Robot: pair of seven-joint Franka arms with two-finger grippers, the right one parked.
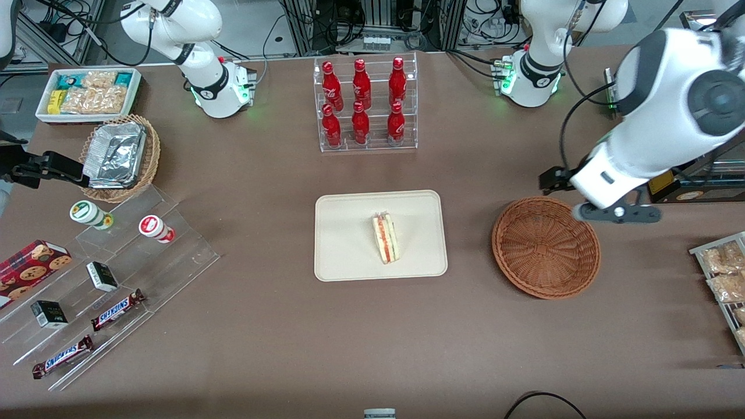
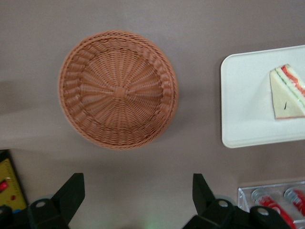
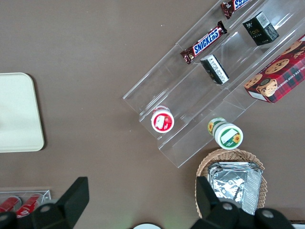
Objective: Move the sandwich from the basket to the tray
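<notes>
On the brown table (image 1: 262,326), sandwich (image 1: 386,238) lies in tray (image 1: 326,256); basket (image 1: 545,247) empty, hand (image 2: 136,195) spread wide above.

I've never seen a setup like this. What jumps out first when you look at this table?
Probably the sandwich lying alone on the cream tray in the middle of the table. Beside the tray, toward the working arm's end, sits an empty reddish-brown wicker basket, with the robot's open hand hovering above the table next to it, holding nothing. Farther from the front camera than the tray stands a clear rack of red bottles.
</notes>
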